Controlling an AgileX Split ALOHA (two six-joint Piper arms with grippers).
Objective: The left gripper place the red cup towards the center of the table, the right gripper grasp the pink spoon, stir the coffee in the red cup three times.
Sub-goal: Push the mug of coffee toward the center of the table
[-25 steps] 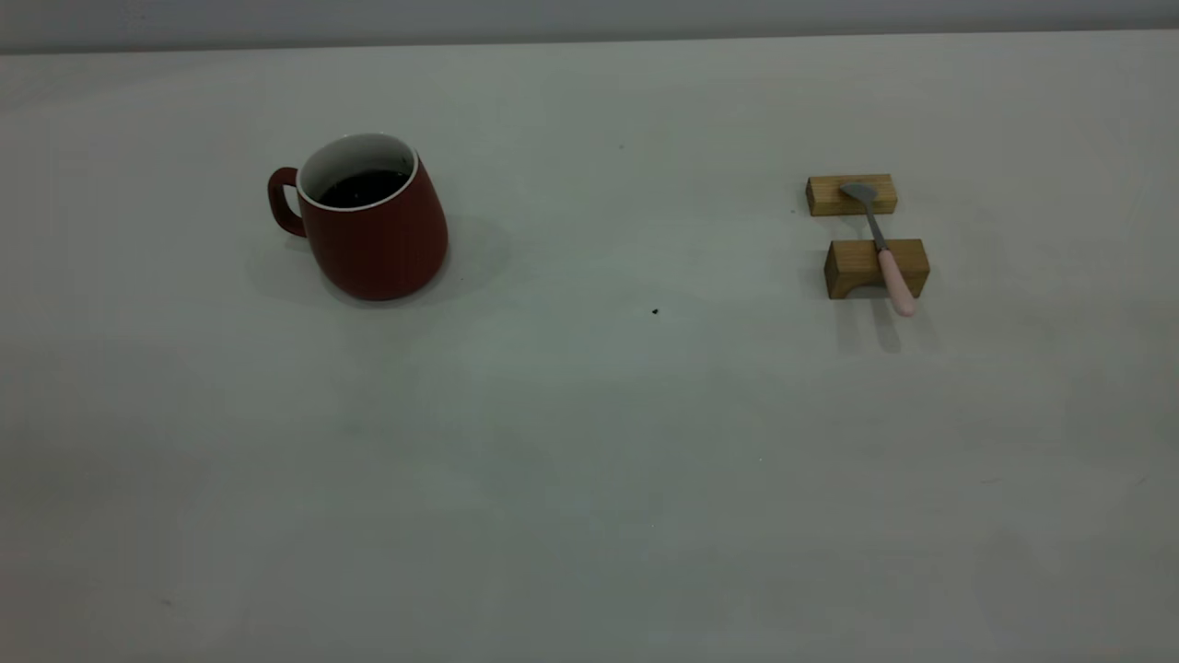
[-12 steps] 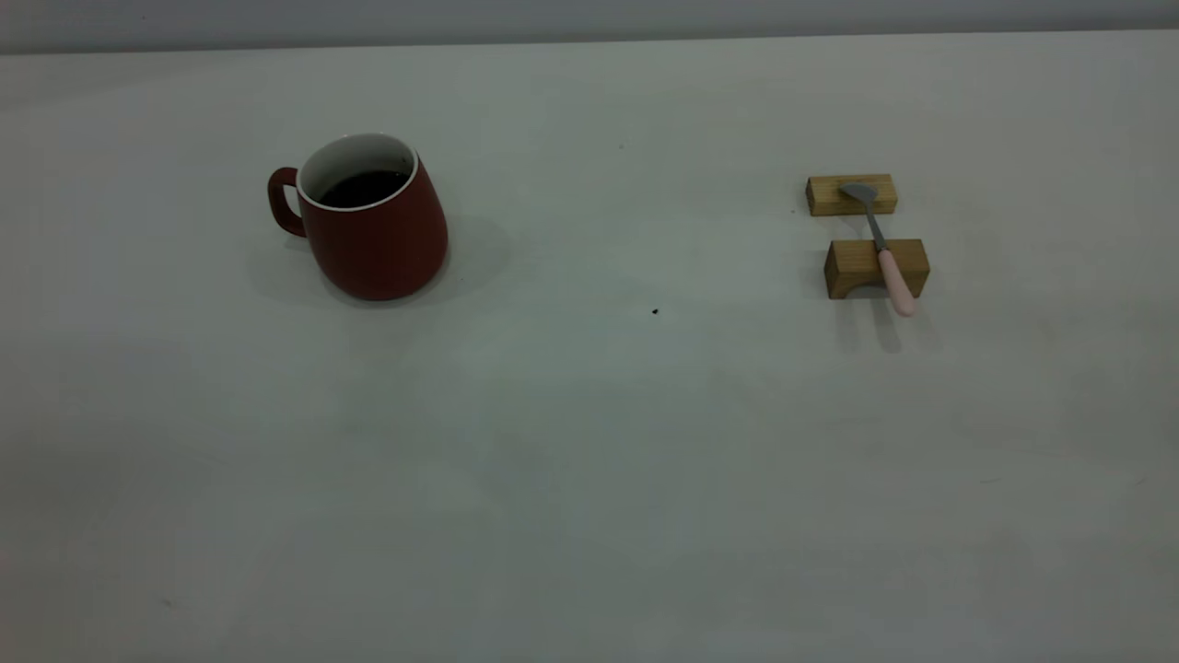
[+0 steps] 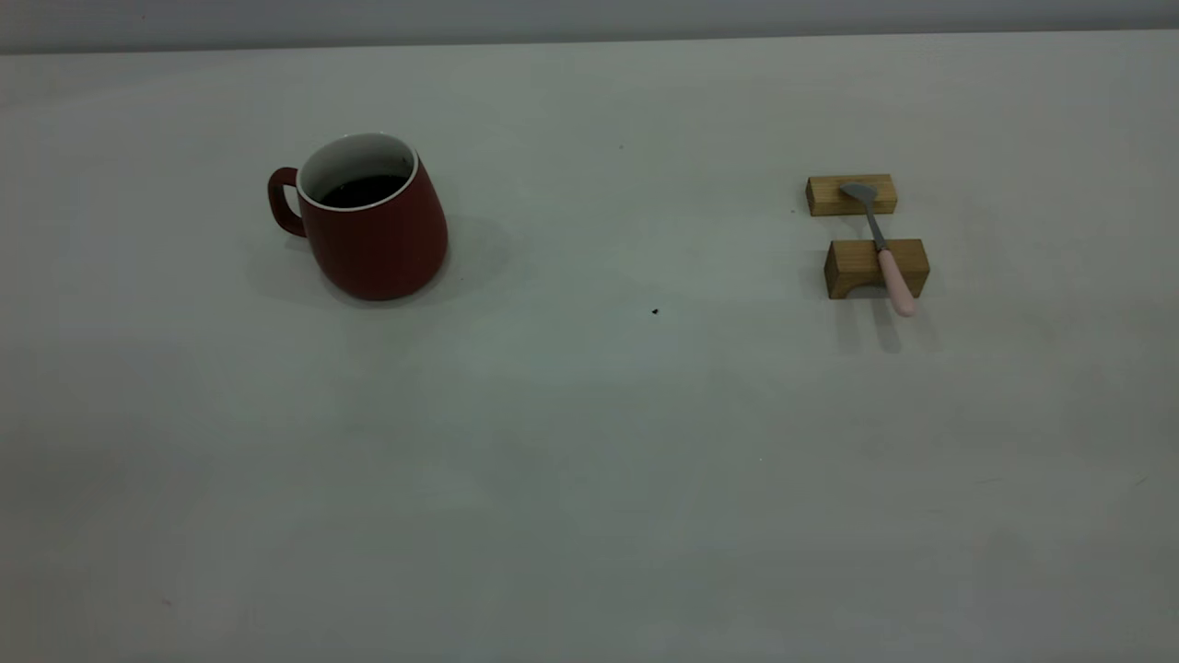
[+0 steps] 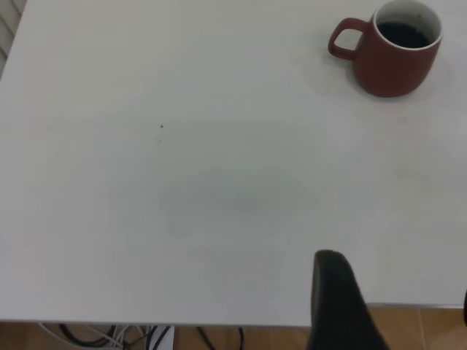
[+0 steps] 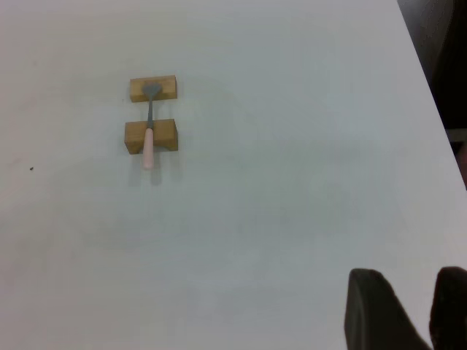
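- The table (image 3: 589, 442) is a plain pale grey-white surface.
- The red cup (image 3: 373, 230) stands upright towards the table's left side, nearer the far edge.
- Two tan wooden blocks (image 3: 875, 267) sit well apart from it, towards the right edge.
- A tiny dark speck (image 3: 655, 311) lies between them, near the middle.

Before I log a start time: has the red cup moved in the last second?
No. The red cup sits equally far left of the dark speck as before.

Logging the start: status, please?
Left gripper and right gripper back at table edge. Cup left, untouched. Spoon on wooden blocks. Nothing between.
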